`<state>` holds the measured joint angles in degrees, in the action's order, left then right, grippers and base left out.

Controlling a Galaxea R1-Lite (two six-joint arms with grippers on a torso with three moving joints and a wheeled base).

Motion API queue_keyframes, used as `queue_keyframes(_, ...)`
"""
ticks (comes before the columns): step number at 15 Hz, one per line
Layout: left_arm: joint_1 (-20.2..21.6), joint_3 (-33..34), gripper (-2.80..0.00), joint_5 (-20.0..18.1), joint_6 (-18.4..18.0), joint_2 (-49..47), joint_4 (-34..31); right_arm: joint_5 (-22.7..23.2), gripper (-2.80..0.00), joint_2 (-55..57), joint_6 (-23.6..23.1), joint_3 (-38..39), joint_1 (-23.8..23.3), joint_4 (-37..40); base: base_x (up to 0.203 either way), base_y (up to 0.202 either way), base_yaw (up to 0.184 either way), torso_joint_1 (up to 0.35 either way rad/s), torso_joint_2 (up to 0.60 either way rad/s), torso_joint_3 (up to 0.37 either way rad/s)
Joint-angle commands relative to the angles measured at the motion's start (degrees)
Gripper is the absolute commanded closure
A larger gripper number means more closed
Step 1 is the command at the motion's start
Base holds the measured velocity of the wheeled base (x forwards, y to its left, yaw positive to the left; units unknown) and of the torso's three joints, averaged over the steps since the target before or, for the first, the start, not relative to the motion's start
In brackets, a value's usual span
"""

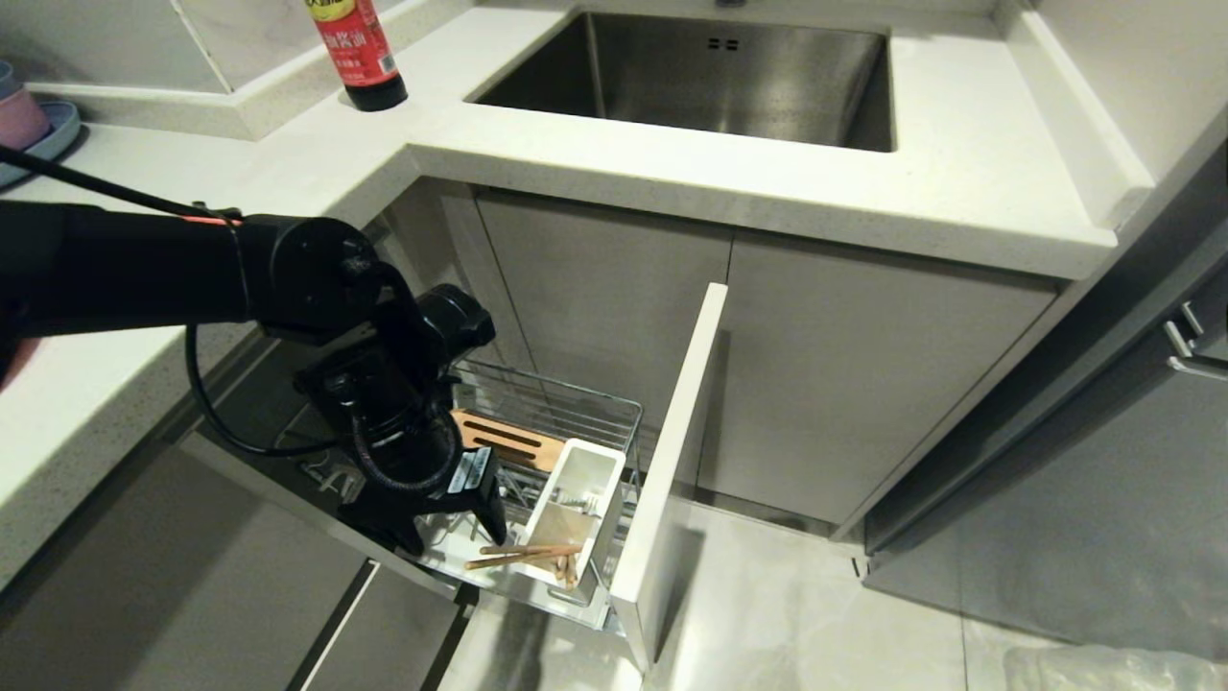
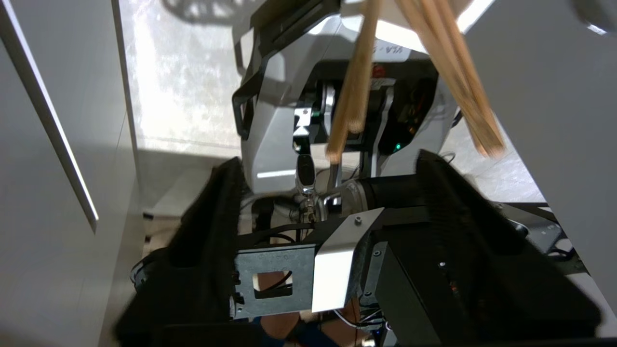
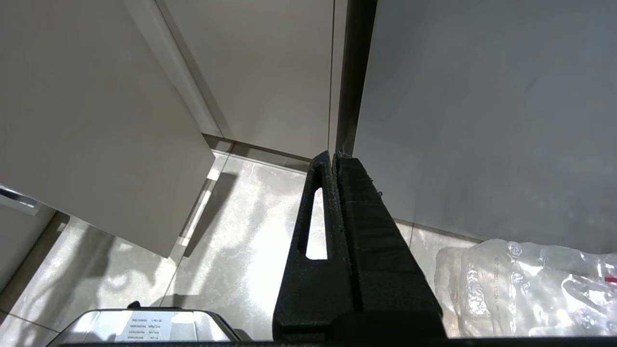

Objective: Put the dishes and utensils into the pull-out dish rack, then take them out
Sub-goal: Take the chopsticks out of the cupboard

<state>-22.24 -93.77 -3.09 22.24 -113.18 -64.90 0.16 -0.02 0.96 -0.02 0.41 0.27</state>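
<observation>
The pull-out dish rack [image 1: 585, 408] stands drawn out below the counter, its pale front panel [image 1: 672, 451] facing right. A white caddy [image 1: 585, 485] and a slotted wooden board [image 1: 504, 441] sit inside it. The chopsticks [image 1: 523, 555] lie tilted, their ends sticking out of the caddy's near end. My left gripper [image 1: 451, 533] reaches down into the rack just left of them. In the left wrist view its fingers [image 2: 212, 231] stand wide apart around nothing, with the chopsticks [image 2: 354, 91] beyond the tips. The dishes are on the counter at the far left and I cannot make out the spoon. My right gripper [image 3: 332, 159] hangs shut above the floor.
A steel sink [image 1: 710, 77] is set in the white counter [image 1: 959, 182], and a dark sauce bottle [image 1: 360, 48] stands at the back. A pink bowl on a blue plate [image 1: 29, 125] sits far left. A clear plastic bag [image 3: 530, 284] lies on the floor tiles.
</observation>
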Motion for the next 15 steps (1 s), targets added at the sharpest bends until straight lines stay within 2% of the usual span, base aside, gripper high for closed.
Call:
queue_keyframes(1,0.0,-0.4,-2.8,-0.12,0.11,-3.05,-0.39,0.02,0.0,0.02,0.0,0.02,0.02,0.0,0.0,0.0,0.0,0.0,0.0,0.0)
queue_keyframes(15,0.85,-1.0,-2.8,-3.15,-0.08,-11.07,-1.28,0.02,0.0,-0.06,0.0,0.02,0.02,0.0,0.0,0.0,0.0,0.0,0.0,0.0)
